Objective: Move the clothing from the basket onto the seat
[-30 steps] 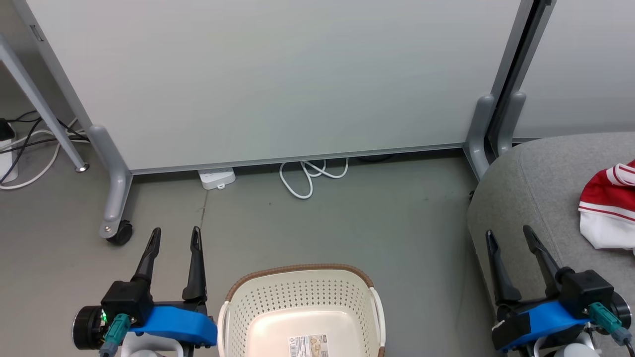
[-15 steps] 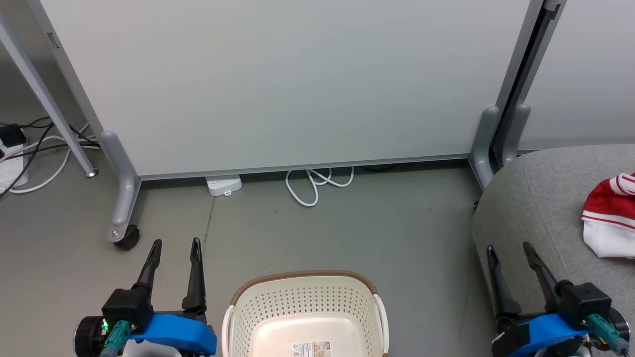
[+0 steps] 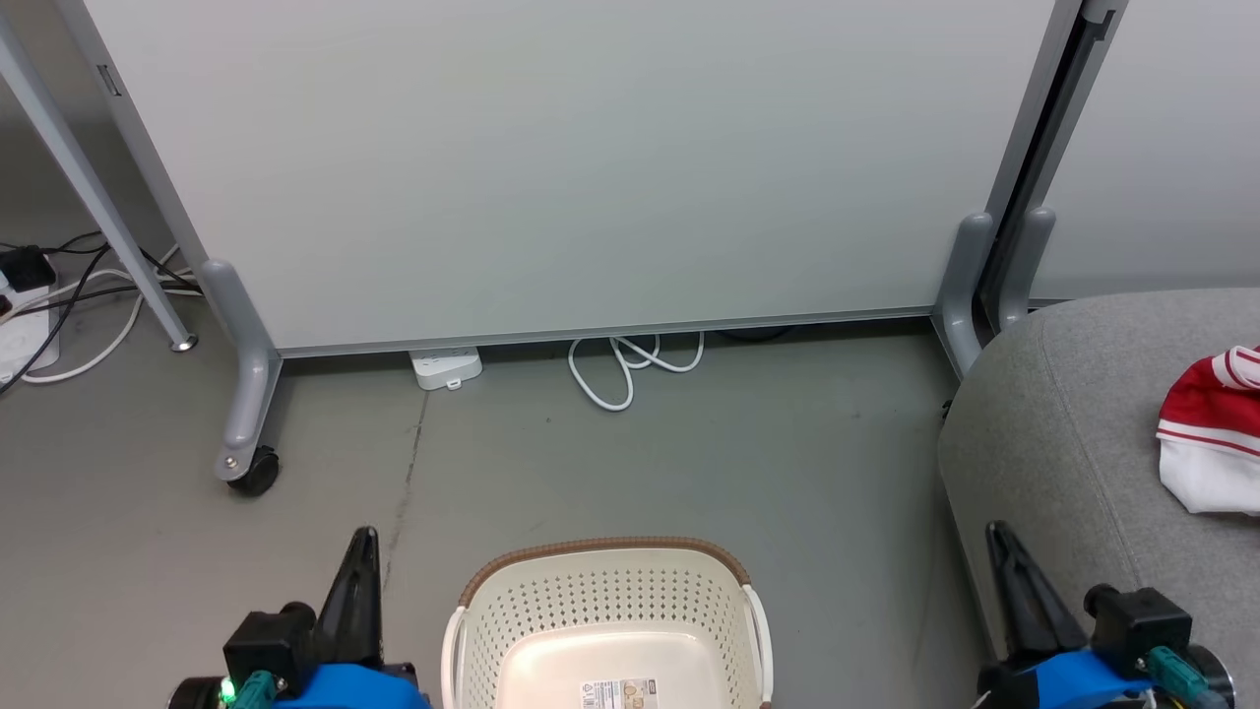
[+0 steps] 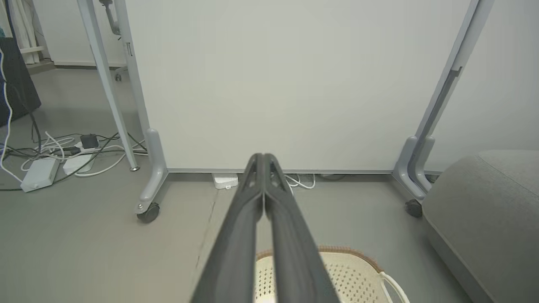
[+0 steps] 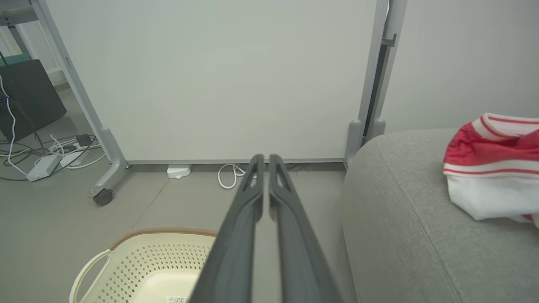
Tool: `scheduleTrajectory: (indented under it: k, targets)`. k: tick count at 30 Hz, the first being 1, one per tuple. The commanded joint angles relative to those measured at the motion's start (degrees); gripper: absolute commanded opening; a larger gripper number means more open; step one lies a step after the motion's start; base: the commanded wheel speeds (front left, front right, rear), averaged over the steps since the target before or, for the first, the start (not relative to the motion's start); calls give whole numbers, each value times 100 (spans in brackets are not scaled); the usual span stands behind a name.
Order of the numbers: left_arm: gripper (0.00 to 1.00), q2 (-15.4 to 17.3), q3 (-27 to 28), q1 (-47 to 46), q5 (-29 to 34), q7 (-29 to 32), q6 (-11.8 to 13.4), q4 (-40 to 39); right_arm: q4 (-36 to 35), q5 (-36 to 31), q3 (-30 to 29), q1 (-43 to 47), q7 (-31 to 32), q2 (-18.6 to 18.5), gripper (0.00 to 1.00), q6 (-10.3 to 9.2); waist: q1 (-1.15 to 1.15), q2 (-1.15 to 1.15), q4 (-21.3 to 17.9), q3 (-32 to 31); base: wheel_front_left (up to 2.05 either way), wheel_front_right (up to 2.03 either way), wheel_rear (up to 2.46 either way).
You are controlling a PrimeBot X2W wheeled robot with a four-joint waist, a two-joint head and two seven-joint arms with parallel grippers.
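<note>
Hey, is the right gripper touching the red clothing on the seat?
Apart. The right wrist view shows a broad stretch of bare grey seat between the shut right gripper and the clothing.

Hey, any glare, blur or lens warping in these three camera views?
Head view: even soft light, no glare, the cream perforated plastic basket sharp. Left wrist view: the wide-angle lens splays the grey panel posts outward; left tool blurs near the lens. Right wrist view: same splay, right tool soft low down, red-and-white garment crisp.

Basket (image 3: pixel 591 603) on floor (image 3: pixel 689 463), red/wht clothing (image 3: pixel 1216 433) on seat (image 3: pixel 1063 394).
</note>
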Motion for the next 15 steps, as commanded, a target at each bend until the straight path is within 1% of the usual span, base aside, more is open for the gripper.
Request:
scheduleTrajectory:
  k: [1,15]
  targets:
    - [0,0,4,16,-17,8,0,21,27,17,-6,10,11,2,0,0,0,0,-1,0,0,0,0]
    - [0,1,181,-92,-1563,413,-31,-105,-87,1616,-111,-89,422,23,0,0,0,0,-61,23,0,0,0]
